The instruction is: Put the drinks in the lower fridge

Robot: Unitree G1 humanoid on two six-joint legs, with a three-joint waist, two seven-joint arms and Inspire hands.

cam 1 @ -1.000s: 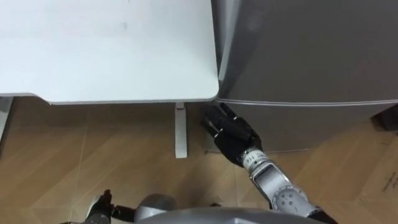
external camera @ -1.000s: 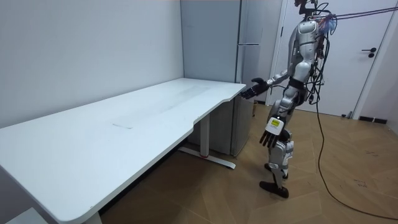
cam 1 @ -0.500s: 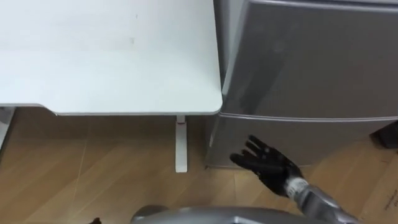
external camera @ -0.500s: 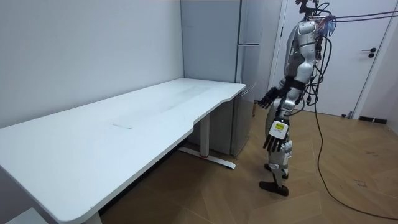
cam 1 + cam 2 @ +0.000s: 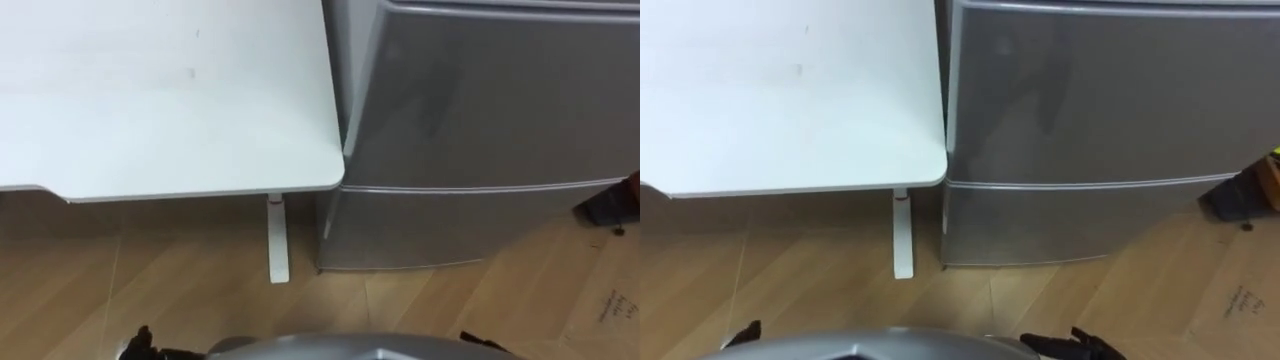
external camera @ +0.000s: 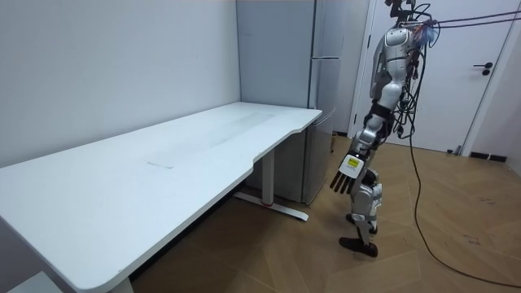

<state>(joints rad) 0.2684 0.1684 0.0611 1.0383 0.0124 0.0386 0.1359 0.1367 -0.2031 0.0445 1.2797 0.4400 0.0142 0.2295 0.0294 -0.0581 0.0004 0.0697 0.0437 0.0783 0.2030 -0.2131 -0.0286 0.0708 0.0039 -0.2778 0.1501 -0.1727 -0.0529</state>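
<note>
Wood floor (image 5: 150, 270) is seen before the fridge (image 5: 480, 110), its lower door (image 5: 450, 225) closed, beside the white worktop (image 5: 170, 100); the left robot hand (image 6: 346, 181) is held down, fingers straight; the right robot hand (image 5: 1070, 346) is open and lowered

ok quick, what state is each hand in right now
left hand: open, empty, hanging at its side
right hand: open, empty, lowered, just its edge shows at the bottom
</note>
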